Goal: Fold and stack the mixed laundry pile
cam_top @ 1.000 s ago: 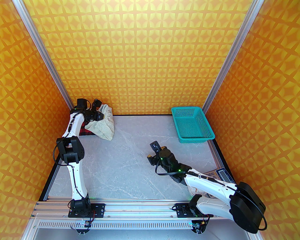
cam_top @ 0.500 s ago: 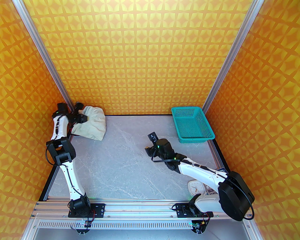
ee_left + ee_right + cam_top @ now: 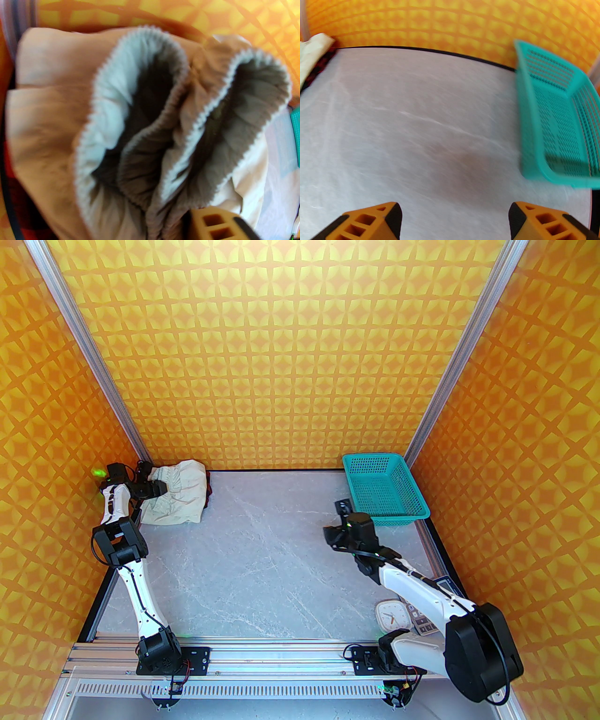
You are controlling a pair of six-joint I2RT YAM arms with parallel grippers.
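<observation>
**Two soft garments heaped well away from the teal mesh basket**

Both pieces of the laundry pile sit well apart from the teal mesh basket (image 3: 393, 520). They are across the grey marbled table (image 3: 262, 568), at the other end of the same back wall. The cream trousers (image 3: 176, 495) lie on top in a loose, roughly squared heap. The red-and-black checked shirt (image 3: 207, 495) is almost wholly beneath them, showing as a dark sliver on the heap's basket-facing edge.

The left gripper (image 3: 161, 487) is at the side of the trousers farthest from the basket, right against the gathered waistband (image 3: 150, 35). One orange ribbed finger pad (image 3: 211, 225) shows below the cloth. I cannot tell whether the jaws are pinching fabric or have let go. The right gripper (image 3: 453, 207) hovers just beside the basket's near corner, fingers spread wide with nothing between them.

The trousers look light, limp and matte: thin woven cloth, paler inside, with the elastic waistband puckered into two open loops. Such cloth will likely sag and slip from a single pinch. The thick ruffled waistband is probably the surest hold, taken at two points to keep it flat. The shirt should handle alike, perhaps slightly heavier. The basket is stiff perforated plastic with sloping walls.
</observation>
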